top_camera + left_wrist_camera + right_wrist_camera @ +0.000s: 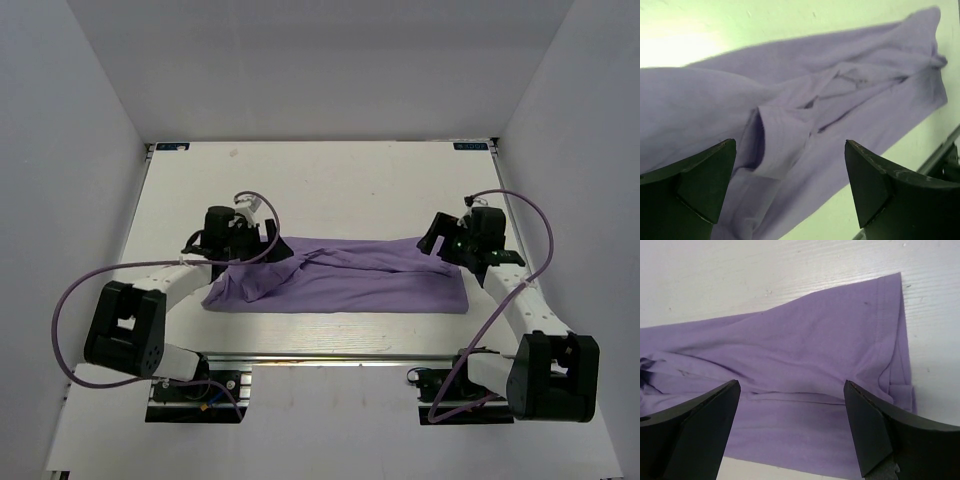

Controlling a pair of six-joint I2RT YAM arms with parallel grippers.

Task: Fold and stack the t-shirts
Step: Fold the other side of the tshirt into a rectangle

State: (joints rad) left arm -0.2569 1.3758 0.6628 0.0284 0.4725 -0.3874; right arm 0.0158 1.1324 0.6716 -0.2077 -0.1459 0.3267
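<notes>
- The lavender t-shirt [340, 278] is laid across the table [350, 180].
- The left claw [236, 236] and right claw [452, 243] are seen wide open, empty.
- Soft, light cloth, probably; corners should be pinched.

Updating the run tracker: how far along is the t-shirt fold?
Done: t-shirt lies roughly folded into a long band. In hand: nothing; left claw and right claw hang open over its ends. Left: fold it shorter, then stack; only one shirt in view.
</notes>
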